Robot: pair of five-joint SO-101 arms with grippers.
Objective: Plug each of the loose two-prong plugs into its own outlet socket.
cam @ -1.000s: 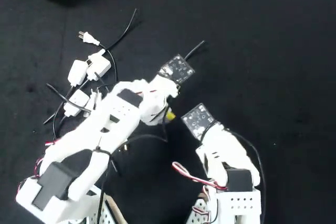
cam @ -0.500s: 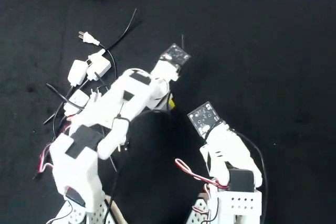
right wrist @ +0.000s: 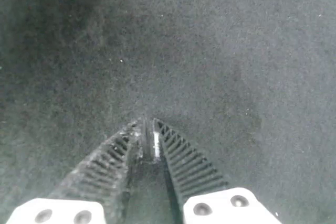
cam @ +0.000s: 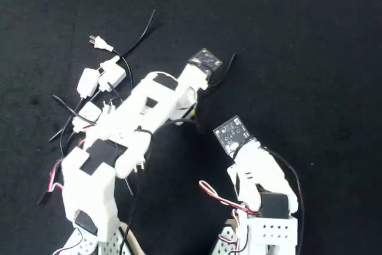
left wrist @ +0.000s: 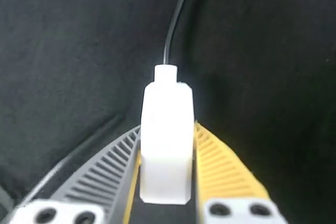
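White block in left gripper (left wrist: 167, 132), sockets (cam: 101, 78) tangled among cords (cam: 135, 42)

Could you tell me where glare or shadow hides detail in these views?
Left wrist view: the white connector in the left pincer glares, its faces washed out. High view: the left arm casts a soft shadow on the black cloth.

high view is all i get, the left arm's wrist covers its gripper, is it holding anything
observer: Yes. In the left wrist view the left gripper is shut on a white block, clamping it from both sides.
operator: plug or socket
observer: Cannot tell; no prongs or slots show. A black cord leaves its far end.
operator: and the right one
observer: The right gripper is shut on nothing, over bare black cloth.
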